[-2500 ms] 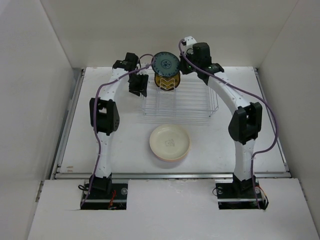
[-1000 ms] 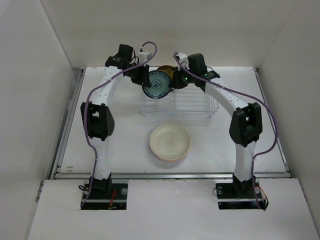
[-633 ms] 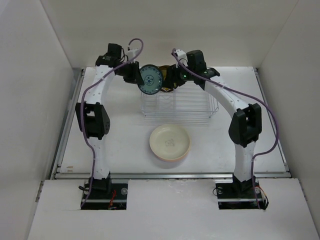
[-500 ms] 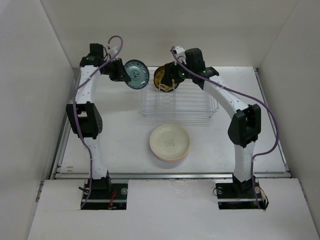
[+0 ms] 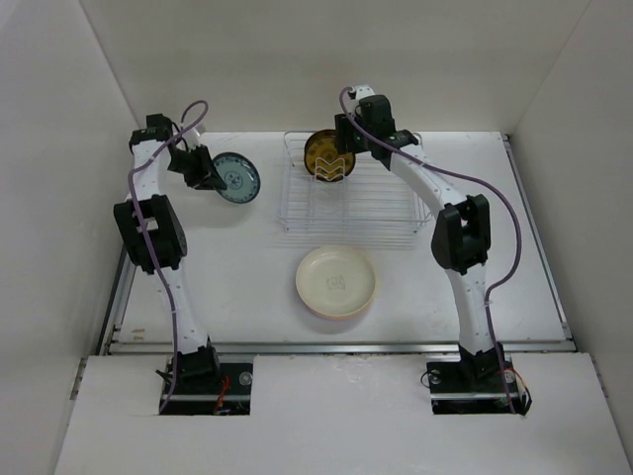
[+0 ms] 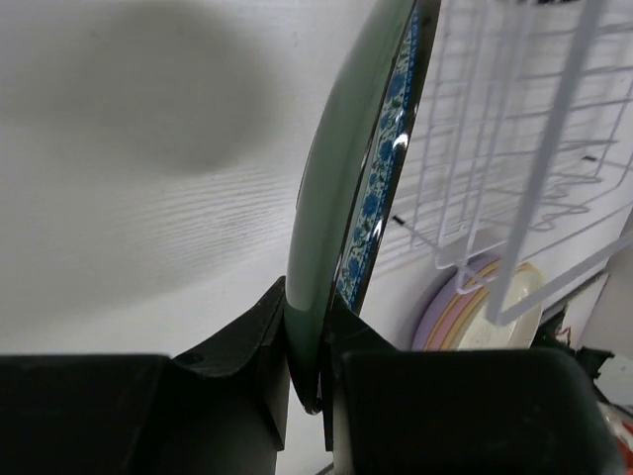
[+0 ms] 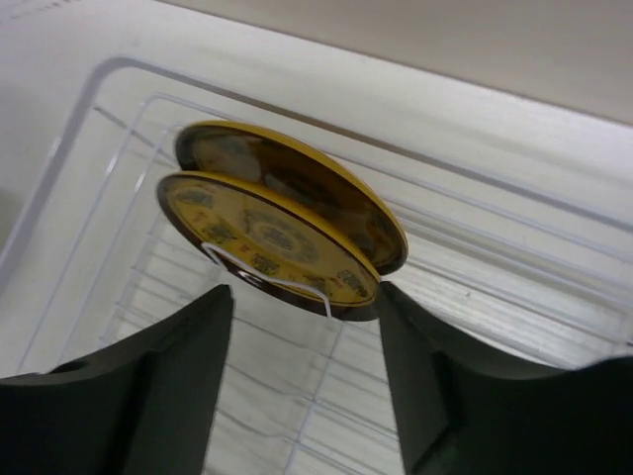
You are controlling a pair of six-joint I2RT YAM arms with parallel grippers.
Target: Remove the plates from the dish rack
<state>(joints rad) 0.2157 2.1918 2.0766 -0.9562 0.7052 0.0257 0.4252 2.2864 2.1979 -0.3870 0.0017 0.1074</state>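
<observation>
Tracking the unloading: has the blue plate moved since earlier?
Yes: the blue plate moved left, from above the dish rack to beyond its left side.

No words or numbers can be read anywhere. The cream plate (image 5: 336,282) has a small grey mark in its middle, but it is too small to read. The blue patterned plate (image 6: 381,188) shows little blue flowers, not letters. The two yellow patterned plates (image 7: 267,233) show only shapes, not letters.
</observation>
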